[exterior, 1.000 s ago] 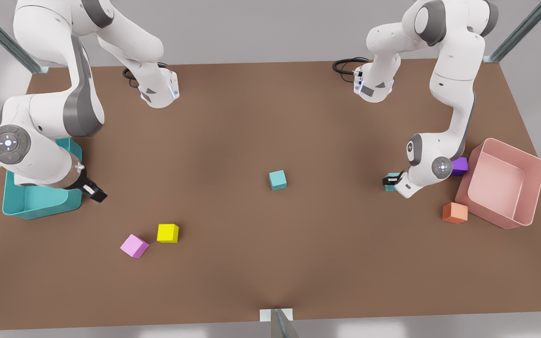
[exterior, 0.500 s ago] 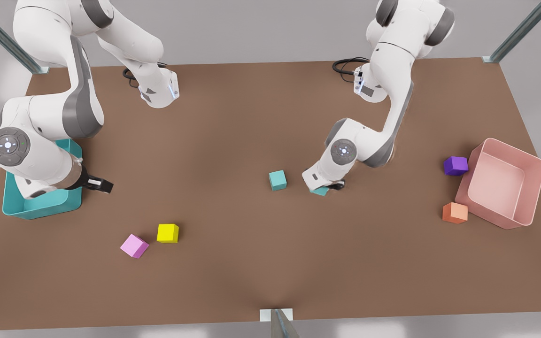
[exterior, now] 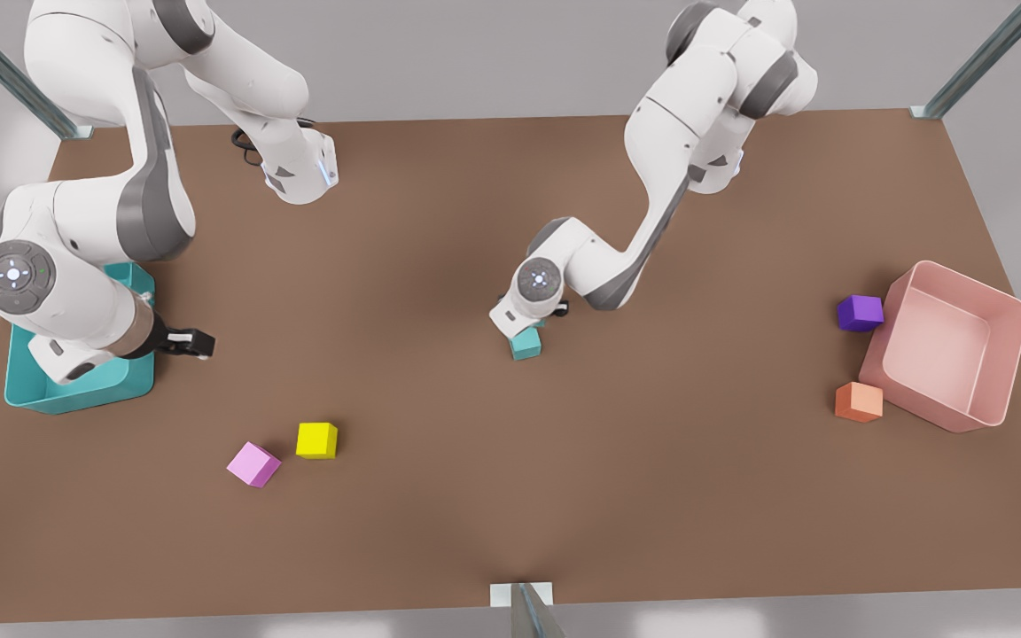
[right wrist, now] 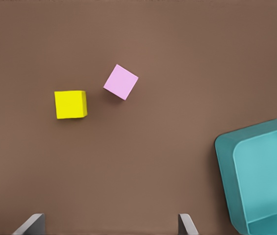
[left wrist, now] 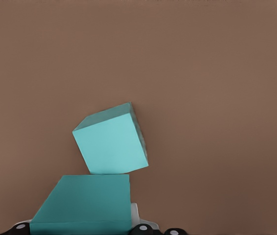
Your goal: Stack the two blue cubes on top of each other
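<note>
Left claw [exterior: 530, 330] is sitting mid-worktop [exterior: 440, 496], clamping the held blue cube [left wrist: 82, 205] just above the second blue cube [exterior: 526, 344], which is resting on the worktop. Right claw [exterior: 194, 342] is waiting beside the teal bin [exterior: 41, 390], fingers [right wrist: 30, 224] spread apart, carrying nothing.

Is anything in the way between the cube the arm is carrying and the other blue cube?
Nothing visible is. The left gripper holds the carried cube just above and beside the resting cube; only bare table surrounds them.
</note>
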Robot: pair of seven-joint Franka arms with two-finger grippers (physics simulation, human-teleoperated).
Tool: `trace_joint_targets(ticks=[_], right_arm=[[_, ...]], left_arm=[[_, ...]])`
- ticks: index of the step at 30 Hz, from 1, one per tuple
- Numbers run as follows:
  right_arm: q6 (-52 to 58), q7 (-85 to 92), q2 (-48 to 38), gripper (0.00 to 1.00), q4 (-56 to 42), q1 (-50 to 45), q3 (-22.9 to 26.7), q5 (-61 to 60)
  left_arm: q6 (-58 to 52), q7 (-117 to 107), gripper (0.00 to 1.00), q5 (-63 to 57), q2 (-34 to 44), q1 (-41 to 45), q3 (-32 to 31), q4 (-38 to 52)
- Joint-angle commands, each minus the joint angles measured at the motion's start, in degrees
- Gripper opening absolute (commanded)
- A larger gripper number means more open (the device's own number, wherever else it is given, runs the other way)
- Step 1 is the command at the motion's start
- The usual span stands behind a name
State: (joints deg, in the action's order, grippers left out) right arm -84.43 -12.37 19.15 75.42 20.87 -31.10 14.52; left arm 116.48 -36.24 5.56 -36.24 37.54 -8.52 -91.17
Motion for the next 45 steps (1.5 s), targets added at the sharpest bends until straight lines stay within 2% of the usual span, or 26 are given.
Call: trace_joint_targets(ticks=[1, 26, 27, 28, 29, 31, 32, 45], right_arm=[[0.14, 7.89, 0.09, 1.00, -0.36, 0.04, -0.02, -0.10], [0.23, 7.98, 0.53, 1.00, -0.36, -0.31, -0.10, 0.16], [0.32, 7.98, 0.53, 1.00, -0.36, -0.31, -0.10, 0.16], [0.32, 7.98, 0.53, 1.00, -0.36, -0.31, -0.10, 0.16], [0.32, 7.98, 0.53, 1.00, -0.36, -0.31, -0.10, 0.16], [0.32, 7.98, 0.62, 1.00, -0.27, -0.31, -0.10, 0.16], [0.32, 7.98, 0.62, 1.00, -0.27, -0.31, -0.10, 0.16], [0.32, 7.98, 0.62, 1.00, -0.36, -0.31, -0.10, 0.25]], left_arm=[[2.17, -16.49, 0.61, 0.41, -0.59, 0.25, 0.00, 0.64], [8.59, -16.23, 0.62, 0.15, -1.99, -1.85, 0.18, 1.17], [8.59, -16.23, 0.67, 0.15, -1.99, -1.85, 0.18, 1.17], [8.59, -16.23, 0.81, 0.15, -1.99, -2.21, 0.18, 1.08], [8.59, -16.23, 0.91, 0.15, -1.99, -2.21, 0.18, 1.08], [8.59, -16.14, 0.91, 0.15, -1.99, -2.21, 0.18, 1.08], [8.59, -16.14, 1.00, 0.15, -1.99, -2.21, 0.18, 1.08], [6.74, -16.23, 1.00, -1.52, -0.24, -3.26, 0.09, 1.08]])
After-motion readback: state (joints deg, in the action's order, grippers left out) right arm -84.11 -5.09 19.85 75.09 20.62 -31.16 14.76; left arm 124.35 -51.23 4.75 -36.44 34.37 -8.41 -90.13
